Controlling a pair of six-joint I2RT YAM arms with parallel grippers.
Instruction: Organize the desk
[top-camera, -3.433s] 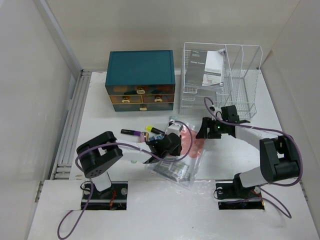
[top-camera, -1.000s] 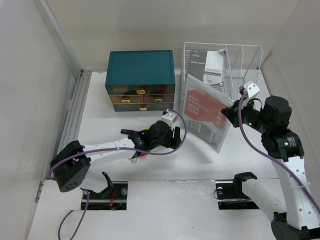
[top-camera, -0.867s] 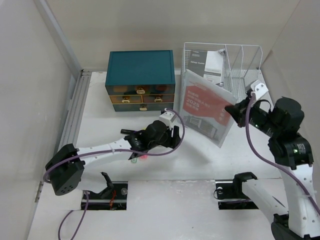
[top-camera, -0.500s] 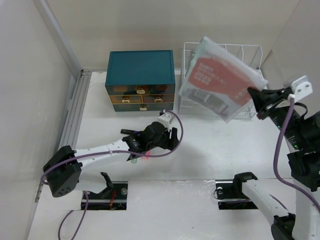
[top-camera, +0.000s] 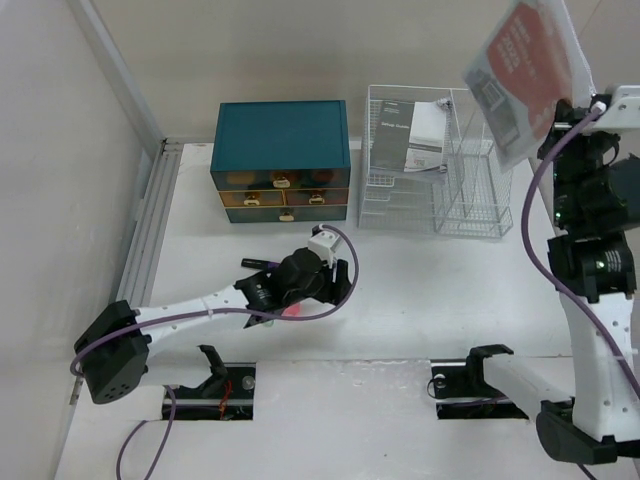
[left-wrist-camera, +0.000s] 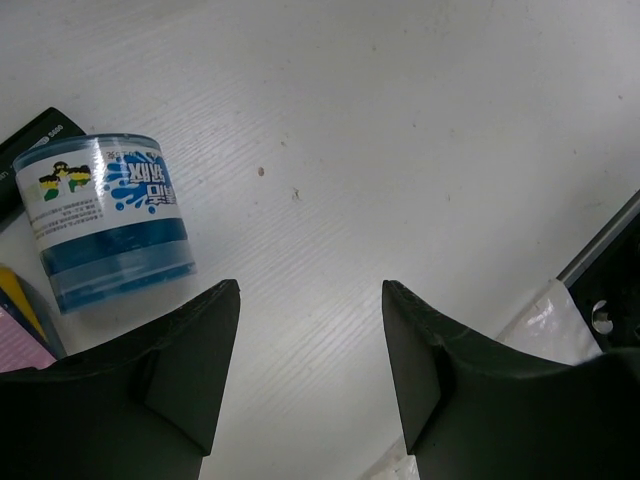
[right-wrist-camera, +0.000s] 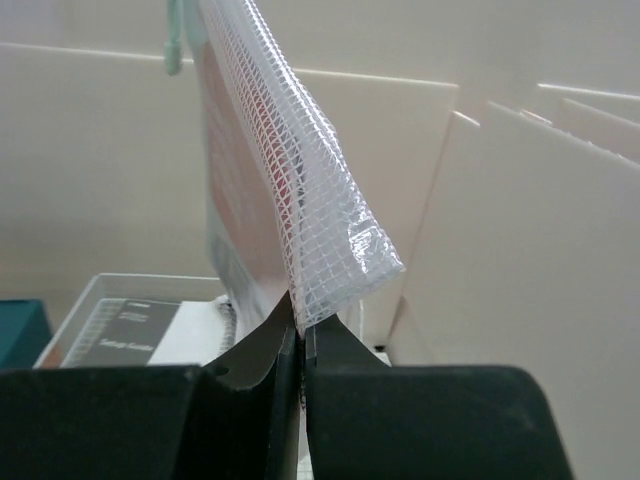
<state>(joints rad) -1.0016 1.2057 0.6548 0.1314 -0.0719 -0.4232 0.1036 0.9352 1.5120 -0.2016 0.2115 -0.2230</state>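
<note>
The white counter (top-camera: 450, 290) spreads under both arms. A teal drawer box (top-camera: 282, 150) and a white wire rack (top-camera: 440, 190) stand side by side at its far edge. The right claw (right-wrist-camera: 300, 325) is pinched tight on a corner of a clear mesh pouch (top-camera: 525, 65) with red print, high at the far right above the rack. The left claw (left-wrist-camera: 310, 290) hangs low over the middle of the counter, jaws apart and holding nothing. A small blue-labelled tub (left-wrist-camera: 110, 220) lies just to its left.

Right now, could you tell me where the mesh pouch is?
In the top view the pouch is at upper right, pinched by the shut right gripper and held high near the wire rack's right end.
</note>
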